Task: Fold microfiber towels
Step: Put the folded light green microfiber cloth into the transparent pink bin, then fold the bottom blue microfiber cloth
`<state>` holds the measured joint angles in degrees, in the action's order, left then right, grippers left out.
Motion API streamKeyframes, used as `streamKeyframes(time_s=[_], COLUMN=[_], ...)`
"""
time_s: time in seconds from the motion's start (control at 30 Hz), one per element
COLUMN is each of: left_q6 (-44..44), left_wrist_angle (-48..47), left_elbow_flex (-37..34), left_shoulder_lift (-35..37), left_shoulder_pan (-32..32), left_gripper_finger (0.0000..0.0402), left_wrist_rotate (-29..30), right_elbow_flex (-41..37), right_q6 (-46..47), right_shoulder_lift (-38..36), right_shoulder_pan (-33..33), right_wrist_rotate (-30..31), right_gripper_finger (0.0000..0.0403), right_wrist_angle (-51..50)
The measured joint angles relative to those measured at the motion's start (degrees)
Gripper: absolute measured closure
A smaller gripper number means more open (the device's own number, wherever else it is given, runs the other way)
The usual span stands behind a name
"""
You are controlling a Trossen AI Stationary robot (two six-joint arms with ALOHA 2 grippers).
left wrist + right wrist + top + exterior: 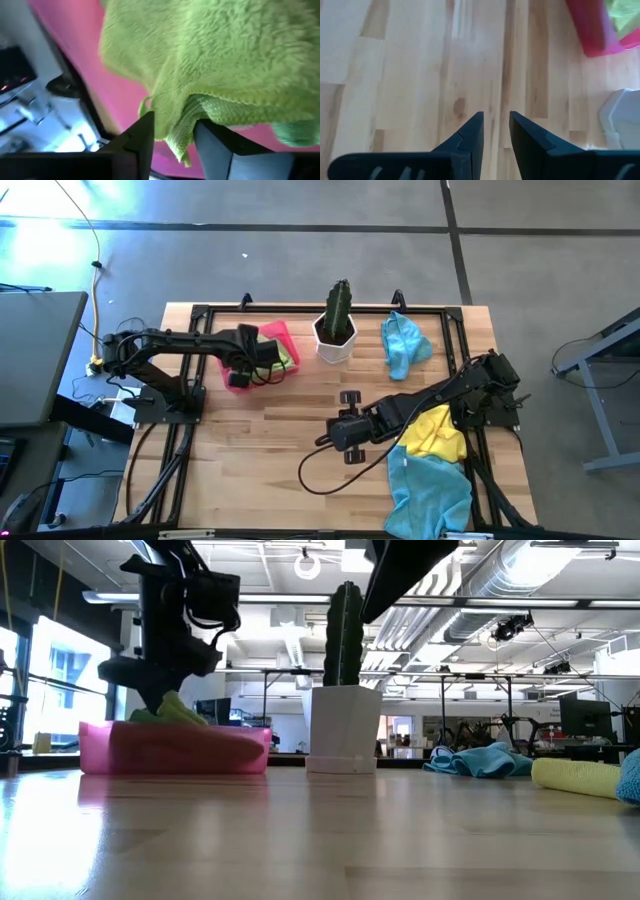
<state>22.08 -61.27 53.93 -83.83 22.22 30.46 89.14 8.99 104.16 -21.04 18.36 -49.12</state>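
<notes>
Left pincer [172,137] opening at lime green towel [210,65] over pink tray [283,340], right pincer [495,131] empty — narrow gap.

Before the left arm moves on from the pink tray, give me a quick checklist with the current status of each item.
1. Left gripper has cloth between its jaws: ok, a fold of the green towel sits there.
2. Green towel over the tray: ok; whether it is lifted clear, cannot tell.
3. Right gripper out of the way: ok, empty over bare table, jaws slightly apart.
4. Cactus pot upright beside the tray: ok.
5. Next towels available: ok, a blue towel lies at the back, and a yellow towel with another blue one on the right.
</notes>
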Motion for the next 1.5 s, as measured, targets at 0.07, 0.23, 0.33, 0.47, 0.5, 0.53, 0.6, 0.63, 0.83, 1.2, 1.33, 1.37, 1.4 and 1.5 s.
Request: streamKeyframes(time_s=[0.07,0.23,0.33,0.47,0.5,0.53,0.6,0.63,0.83,1.2,1.33,1.37,1.4,1.5], left_q6=[-1.9,-7.2,-11.8,-17.9,-18.7,-19.1,-20.5,-21.6,-33.6,-41.4,-41.5,-41.5,-41.5,-41.5], left_wrist_angle=[-0.9,-3.7,-4.3,-5.2,-5.3,-5.5,-5.3,-5.3,-2.4,32.9,42.1,43.0,44.2,47.7], left_elbow_flex=[0.0,0.0,0.0,0.1,0.4,0.7,1.8,2.3,6.5,6.7,6.8,6.7,6.6,6.6], left_shoulder_lift=[0.0,0.4,0.4,0.8,1.2,1.7,2.4,2.8,3.8,1.5,0.1,-0.4,-0.9,-2.1], left_shoulder_pan=[-0.5,-1.4,-1.8,-4.2,-5.0,-6.0,-8.2,-9.3,-18.4,-37.0,-42.4,-43.6,-44.7,-47.2], left_gripper_finger=[0.0268,0.0250,0.0243,0.0240,0.0240,0.0240,0.0240,0.0240,0.0240,0.0241,0.0241,0.0241,0.0241,0.0243], left_wrist_rotate=[0.6,-6.6,-9.3,-6.3,-5.4,-4.7,-3.5,-3.5,-6.6,-13.0,-13.6,-13.6,-13.5,-13.3], right_elbow_flex=[0.0,0.0,0.1,0.1,0.1,0.1,0.1,0.1,0.0,0.0,-2.2,-4.1,-6.0,-11.5], right_q6=[0.0,0.0,0.1,1.2,2.0,3.3,6.9,9.3,25.8,50.1,62.1,65.4,68.8,78.7], right_shoulder_lift=[-0.1,-0.9,-1.3,-3.1,-3.6,-4.3,-5.7,-6.5,-7.4,-4.1,-3.3,-3.4,-3.3,-3.3], right_shoulder_pan=[0.0,0.0,0.0,0.0,0.0,0.0,0.0,-0.1,-2.6,-13.1,-16.8,-17.7,-18.6,-21.0], right_wrist_rotate=[-1.6,-3.5,-3.7,-3.8,-3.8,-3.8,-3.8,-3.8,-4.0,0.4,-1.7,-3.1,-4.9,-10.4], right_gripper_finger=[0.0316,0.0316,0.0316,0.0316,0.0316,0.0316,0.0316,0.0316,0.0316,0.0316,0.0316,0.0316,0.0316,0.0316], right_wrist_angle=[-0.3,-1.6,-3.0,-6.6,-7.8,-9.1,-12.7,-14.4,-24.4,-35.8,-34.5,-32.6,-30.9,-22.0])
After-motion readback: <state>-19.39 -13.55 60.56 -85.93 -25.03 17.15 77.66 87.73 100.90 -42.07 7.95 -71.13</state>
